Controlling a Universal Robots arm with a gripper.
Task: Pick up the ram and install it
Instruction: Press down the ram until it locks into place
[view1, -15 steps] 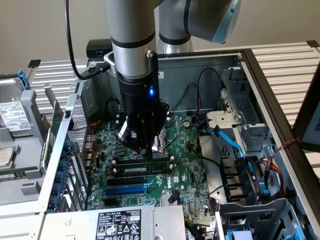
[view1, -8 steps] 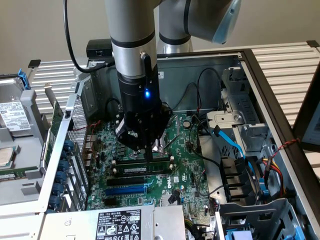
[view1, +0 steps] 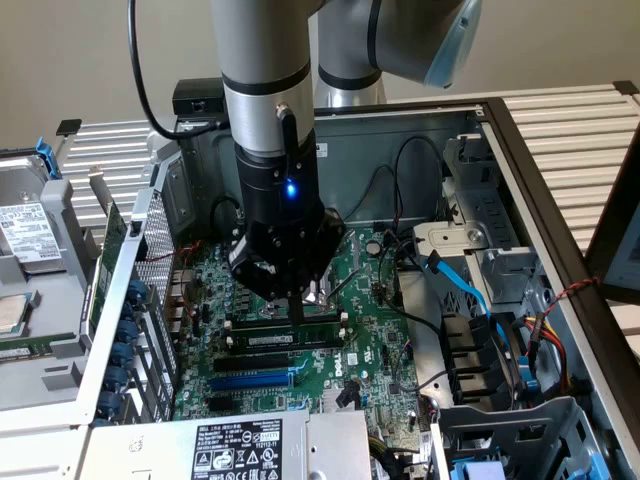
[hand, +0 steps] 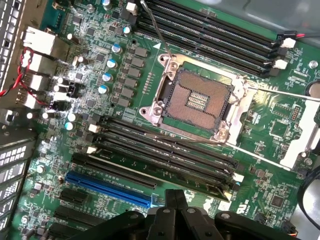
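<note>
Closed fingers above motherboard, ram seated in black slot

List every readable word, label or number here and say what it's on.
Power supply label: print too small to read.
Drive label: too small to read.
Sticker on the ram: too small to read.
Motherboard white markings: blurred, unreadable.
No text reads clearly.

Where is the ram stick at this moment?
In the exterior view the ram lies in a black slot near the middle of the motherboard, just under the shut end effector and above the blue expansion slot.
</note>
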